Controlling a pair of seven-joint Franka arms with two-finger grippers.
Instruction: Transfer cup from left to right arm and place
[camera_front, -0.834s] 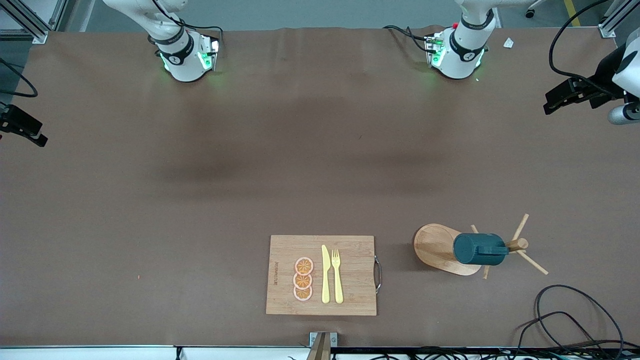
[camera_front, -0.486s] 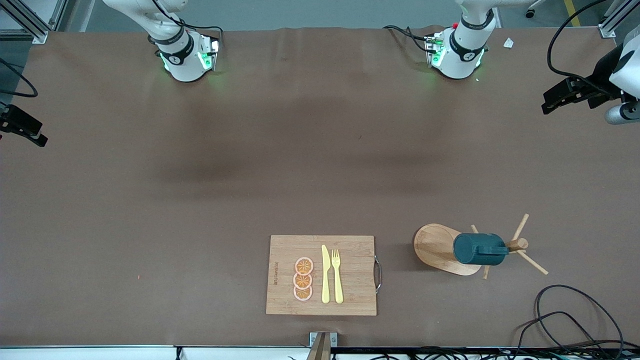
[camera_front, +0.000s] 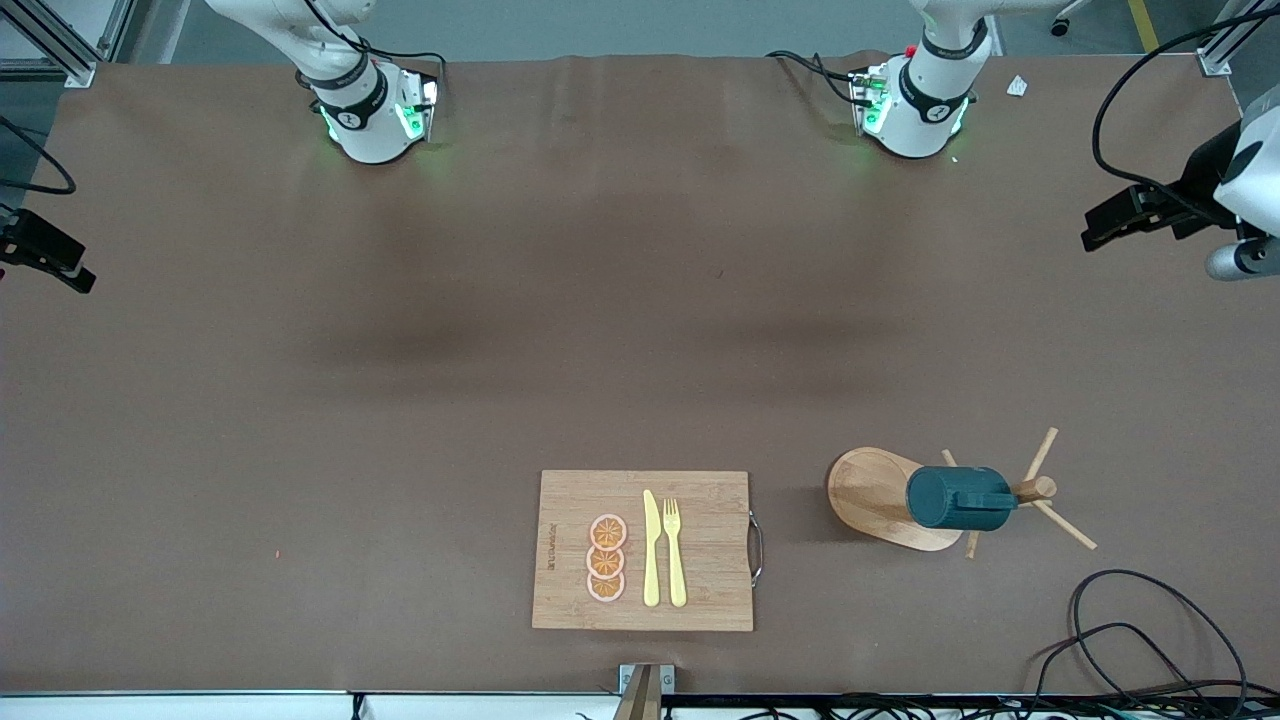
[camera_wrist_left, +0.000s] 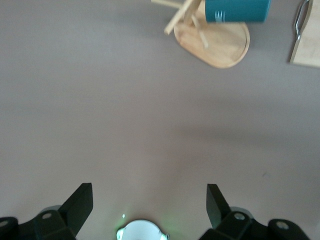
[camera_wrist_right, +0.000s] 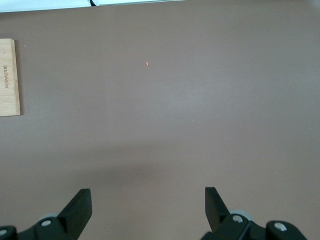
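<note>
The dark teal cup (camera_front: 958, 498) hangs on its side on a peg of a wooden mug rack (camera_front: 880, 495), toward the left arm's end of the table and close to the front camera. It also shows in the left wrist view (camera_wrist_left: 237, 10) above the rack's oval base (camera_wrist_left: 220, 45). My left gripper (camera_wrist_left: 149, 200) is open and empty, high over the table near its own base, far from the cup. My right gripper (camera_wrist_right: 148, 202) is open and empty, high over bare table.
A wooden cutting board (camera_front: 700, 490) with a yellow knife, a yellow fork and three orange slices lies beside the rack, toward the right arm's end. Loose black cables (camera_front: 1130, 630) lie at the table corner near the rack.
The left arm's hand has shifted slightly at the edge of the front view. The cup, rack and board have not moved.
</note>
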